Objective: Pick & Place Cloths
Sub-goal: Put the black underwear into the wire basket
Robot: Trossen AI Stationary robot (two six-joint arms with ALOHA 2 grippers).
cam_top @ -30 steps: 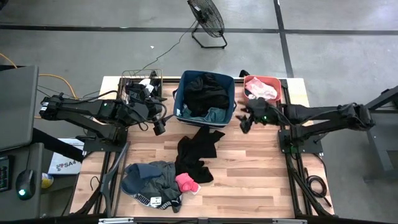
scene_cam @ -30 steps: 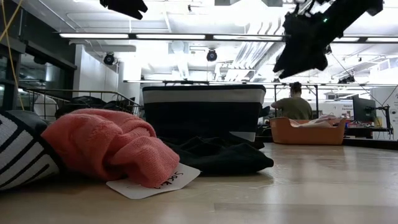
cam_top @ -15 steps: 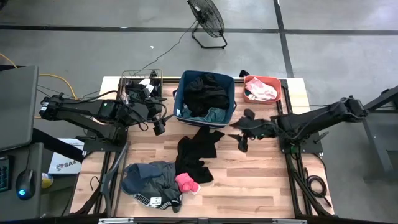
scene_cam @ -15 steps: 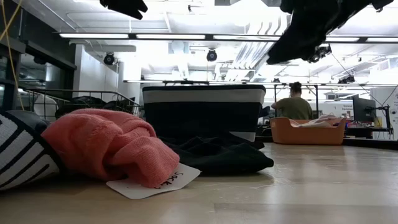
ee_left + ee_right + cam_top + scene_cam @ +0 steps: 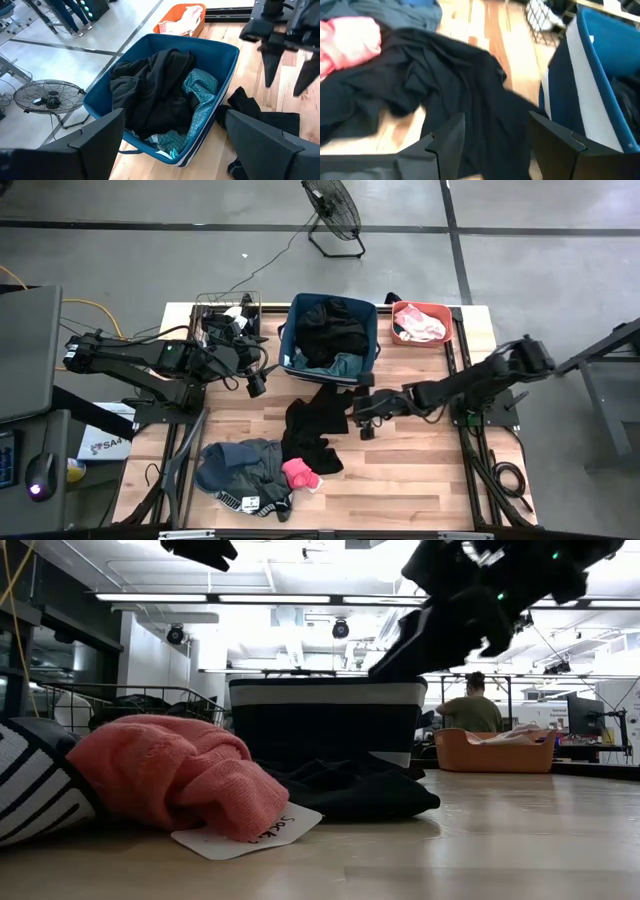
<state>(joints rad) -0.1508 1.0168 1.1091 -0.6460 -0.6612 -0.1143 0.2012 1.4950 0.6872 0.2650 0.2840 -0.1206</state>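
Right gripper (image 5: 362, 416) hangs above the wood table (image 5: 420, 470), just off the 3 o'clock edge of the black garment (image 5: 318, 423). In the right wrist view both fingers stand apart with nothing between them; the black fabric (image 5: 445, 95) lies spread beneath.

Left gripper (image 5: 256, 385) waits at 9 o'clock of the blue bin (image 5: 330, 332), fingers wide and empty in the left wrist view.

Location of cloths:
- Black garment, table centre, directly at 6 o'clock of the bin, crumpled and partly folded on itself.
- Bright pink piece (image 5: 300, 474) touching the black garment's 6 o'clock end; it carries a paper tag in the low view.
- Grey and black-and-white pieces (image 5: 240, 470) heaped at 9 o'clock of the pink one.
- Black and teal pieces (image 5: 165, 95) already in the bin.
- Pale piece in the coral tub (image 5: 421, 322), at 3 o'clock of the bin.

Handling, judged: the black garment looks light, limp and unbreakable, and will drape and trail when lifted. A flat patch gives thin purchase and may slip. Best hold is likely a raised fold or bunched ridge near the 3 o'clock edge, pinching several layers. Risk: the trailing end could drag the pink piece along.
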